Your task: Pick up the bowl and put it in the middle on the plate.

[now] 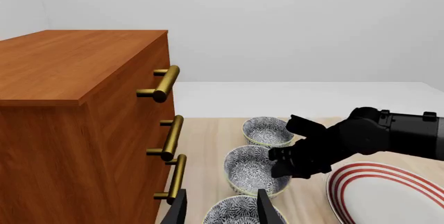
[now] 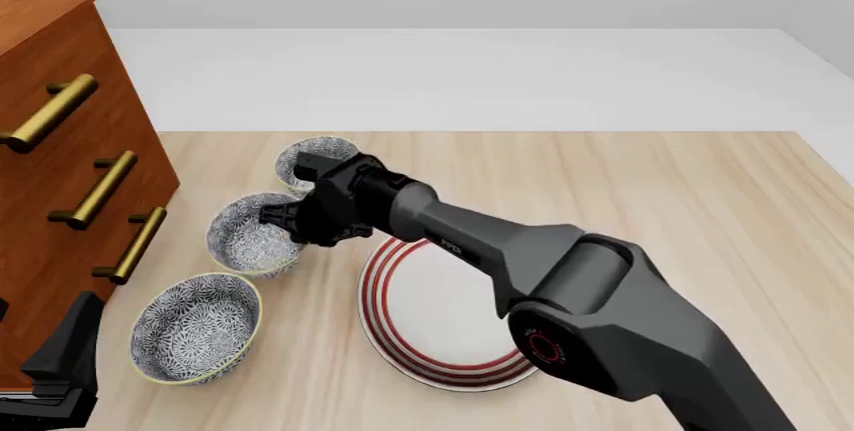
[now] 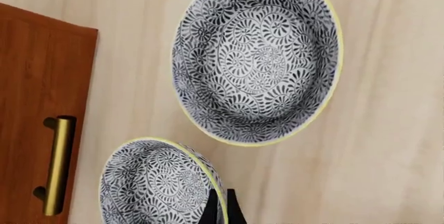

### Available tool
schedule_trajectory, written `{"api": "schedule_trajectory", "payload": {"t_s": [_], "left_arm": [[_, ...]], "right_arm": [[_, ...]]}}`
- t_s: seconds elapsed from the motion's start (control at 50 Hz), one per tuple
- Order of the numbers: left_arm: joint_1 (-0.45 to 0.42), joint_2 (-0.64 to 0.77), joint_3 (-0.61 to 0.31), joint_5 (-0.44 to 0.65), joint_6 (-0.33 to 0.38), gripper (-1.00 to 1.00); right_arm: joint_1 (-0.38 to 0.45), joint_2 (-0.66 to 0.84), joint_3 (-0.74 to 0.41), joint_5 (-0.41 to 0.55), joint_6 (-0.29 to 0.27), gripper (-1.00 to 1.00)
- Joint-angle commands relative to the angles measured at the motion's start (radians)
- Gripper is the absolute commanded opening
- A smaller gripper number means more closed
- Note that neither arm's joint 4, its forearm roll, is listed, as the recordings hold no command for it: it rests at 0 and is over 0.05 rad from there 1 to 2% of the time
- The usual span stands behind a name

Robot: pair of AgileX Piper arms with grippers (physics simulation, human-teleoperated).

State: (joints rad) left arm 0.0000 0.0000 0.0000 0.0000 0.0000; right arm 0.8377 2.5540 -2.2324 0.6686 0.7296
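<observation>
Three small flower-pattern bowls sit in a line on the pale wooden worktop (image 2: pixel 667 201), next to a brown chest of drawers (image 2: pixel 54 71) with gold handles. The big white plate (image 2: pixel 427 321) with red rings lies flat on the worktop. From the plate, the bowls are around 9, 10 and 11 o'clock.

The bowl (image 2: pixel 247 236) in the middle of the line sits at about 10 o'clock from the plate, just beside its rim. It shows only its blue-grey pattern inside. The far bowl (image 2: pixel 318 159) and the near bowl (image 2: pixel 196 326) look the same inside. The white middle of the plate is bare where it shows.

The right arm reaches over the plate to the middle bowl. The right claw (image 2: pixel 283 221) is at that bowl's rim, on the 3 o'clock side. In the right wrist view its two tips are very close together, pinching the pale rim.

The left claw (image 1: pixel 220 208) is spread wide, holding nothing, low at about 8 o'clock from the near bowl.
</observation>
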Motion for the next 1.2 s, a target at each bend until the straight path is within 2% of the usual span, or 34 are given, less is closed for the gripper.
{"api": "schedule_trajectory", "payload": {"t_s": [0.02, 0.16, 0.24, 0.34, 0.5, 0.52, 0.58, 0.6, 0.7, 0.74, 0.76, 0.98, 1.2], "left_arm": [[0.000, 0.000, 0.000, 0.000, 0.000, 1.00], [0.000, 0.000, 0.000, 0.000, 0.000, 1.00], [0.000, 0.000, 0.000, 0.000, 0.000, 1.00], [0.000, 0.000, 0.000, 0.000, 0.000, 1.00], [0.000, 0.000, 0.000, 0.000, 0.000, 1.00], [0.000, 0.000, 0.000, 0.000, 0.000, 1.00], [0.000, 0.000, 0.000, 0.000, 0.000, 1.00], [0.000, 0.000, 0.000, 0.000, 0.000, 1.00], [0.000, 0.000, 0.000, 0.000, 0.000, 1.00], [0.000, 0.000, 0.000, 0.000, 0.000, 1.00], [0.000, 0.000, 0.000, 0.000, 0.000, 1.00], [0.000, 0.000, 0.000, 0.000, 0.000, 1.00], [0.000, 0.000, 0.000, 0.000, 0.000, 1.00]], "right_arm": [[-0.006, -0.025, 0.015, -0.006, -0.008, -1.00], [-0.018, -0.094, 0.087, -0.032, -0.015, -1.00], [-0.038, -0.139, 0.138, -0.054, -0.037, -1.00], [-0.048, -0.178, 0.205, -0.084, -0.034, -1.00], [-0.055, -0.288, 0.338, -0.137, -0.044, -1.00], [-0.045, -0.305, 0.362, -0.145, -0.030, -1.00], [-0.034, -0.360, 0.415, -0.164, -0.031, -1.00], [-0.039, -0.388, 0.432, -0.170, -0.052, -1.00], [-0.037, -0.479, 0.529, -0.193, -0.053, -1.00], [-0.049, -0.530, 0.571, -0.200, -0.089, -1.00], [-0.047, -0.548, 0.594, -0.205, -0.081, -1.00], [-0.140, -0.823, 0.845, -0.233, -0.197, -1.00], [-0.246, -0.952, 1.031, -0.270, -0.245, -1.00]]}}
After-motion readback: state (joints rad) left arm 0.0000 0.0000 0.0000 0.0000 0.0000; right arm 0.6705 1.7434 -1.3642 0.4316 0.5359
